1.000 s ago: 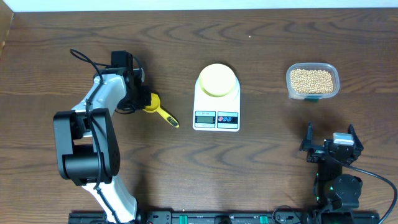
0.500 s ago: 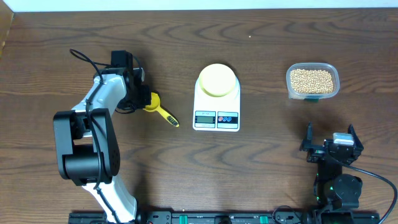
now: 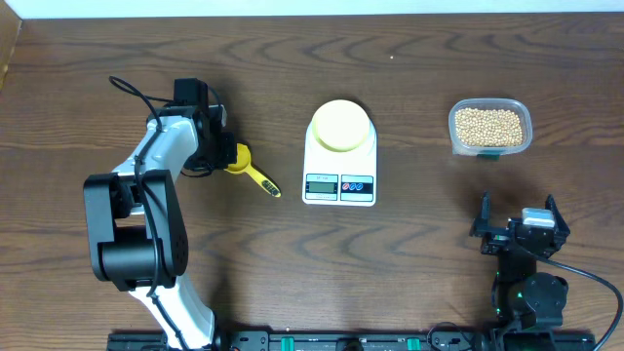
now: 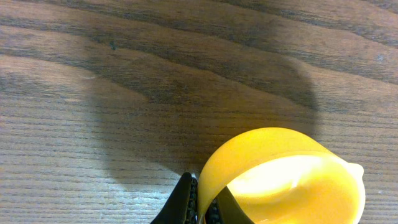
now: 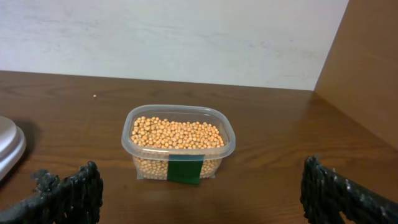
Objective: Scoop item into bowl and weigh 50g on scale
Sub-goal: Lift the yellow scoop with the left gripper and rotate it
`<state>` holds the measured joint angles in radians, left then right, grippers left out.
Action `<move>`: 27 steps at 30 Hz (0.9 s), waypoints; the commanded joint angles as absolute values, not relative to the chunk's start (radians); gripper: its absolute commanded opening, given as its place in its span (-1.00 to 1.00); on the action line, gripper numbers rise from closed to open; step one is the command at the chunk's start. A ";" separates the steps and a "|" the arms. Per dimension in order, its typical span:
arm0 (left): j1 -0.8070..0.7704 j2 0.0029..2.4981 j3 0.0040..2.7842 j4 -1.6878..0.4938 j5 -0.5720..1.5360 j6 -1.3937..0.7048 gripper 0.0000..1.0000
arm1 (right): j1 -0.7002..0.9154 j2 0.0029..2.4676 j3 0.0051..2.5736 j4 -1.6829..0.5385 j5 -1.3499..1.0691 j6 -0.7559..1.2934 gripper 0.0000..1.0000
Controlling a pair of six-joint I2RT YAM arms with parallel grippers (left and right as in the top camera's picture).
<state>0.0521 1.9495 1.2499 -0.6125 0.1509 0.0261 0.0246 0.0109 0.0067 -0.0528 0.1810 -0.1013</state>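
Observation:
The pale yellow bowl (image 3: 341, 126) stands on the white scale (image 3: 339, 156) at the table's middle. The beige beans (image 3: 488, 125) fill a clear tub (image 3: 490, 148) at the right, which also shows in the right wrist view (image 5: 179, 144). My left gripper (image 3: 224, 156) is shut on the rim of the bright yellow scoop (image 3: 240, 162); in the left wrist view the two fingers (image 4: 203, 202) pinch the scoop's cup wall (image 4: 283, 177), and the scoop lies on the table. My right gripper (image 3: 517, 229) is open and empty, well short of the tub, its fingers wide apart (image 5: 199, 193).
The scoop's handle (image 3: 263, 182) points toward the scale's left front corner. A wooden wall (image 5: 367, 62) rises at the right of the table. The scale's edge (image 5: 9, 146) shows at the left of the right wrist view.

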 commanded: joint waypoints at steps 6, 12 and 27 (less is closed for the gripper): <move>0.053 1.962 1.259 -0.613 0.139 -0.018 -0.85 | 0.028 0.006 0.006 -0.056 0.196 -0.091 0.99; 0.053 1.962 1.259 -0.620 0.139 -0.057 -0.85 | 0.028 0.006 0.006 -0.056 0.196 -0.091 0.98; 0.053 1.962 1.259 -0.585 0.146 -0.095 -0.85 | 0.028 0.006 0.006 -0.056 0.196 -0.091 0.98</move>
